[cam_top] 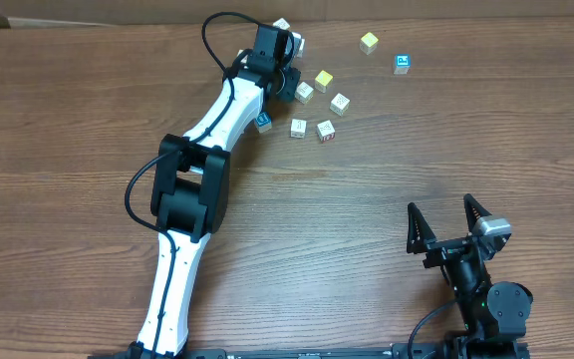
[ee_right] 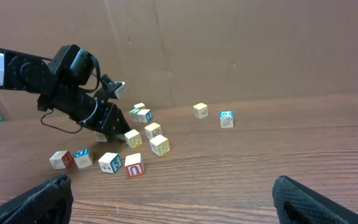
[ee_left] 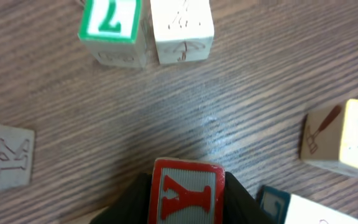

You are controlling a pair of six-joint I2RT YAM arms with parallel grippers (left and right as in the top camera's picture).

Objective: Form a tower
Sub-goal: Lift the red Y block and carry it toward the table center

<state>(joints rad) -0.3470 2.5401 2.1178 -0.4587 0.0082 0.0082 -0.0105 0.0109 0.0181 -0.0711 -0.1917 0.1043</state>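
Red Y filling the bottom centre of the left wrist view: got a red Y cube (ee_left: 188, 190) pinched in the left gripper (ee_left: 188, 205), with dark fingers (ee_left: 135, 202) pressed against both of its sides and jaws closed on it. Cannot say whether lifted or down on the wood. Up at the top edge of that view, spotting a green 7 cube (ee_left: 110, 22) right against an umbrella cube (ee_left: 182, 28). Off at the left edge, a K cube (ee_left: 5, 155); at the right edge, a cream cube (ee_left: 337, 140) with a small drawing; tucked into the bottom right, just beside the gripper, a blue-faced cube (ee_left: 275, 202). Over to the overhead: following the white left arm (cam_top: 217, 115) from the bottom left up to the upper middle of the brown wooden table (cam_top: 88, 100), with 5 loose cubes (cam_top: 340, 104) just to its right, then a yellowish cube (cam_top: 369, 42) and a blue-topped cube (cam_top: 402, 64) farther toward the upper right. Down at the lower right, catching the right gripper (cam_top: 440, 202) with jaws spread wide, holding nothing, well apart from every cube. As for the tower: cannot pick out a stack in these views, only single cubes flat on the wood, with the few behind the left arm too small to judge.
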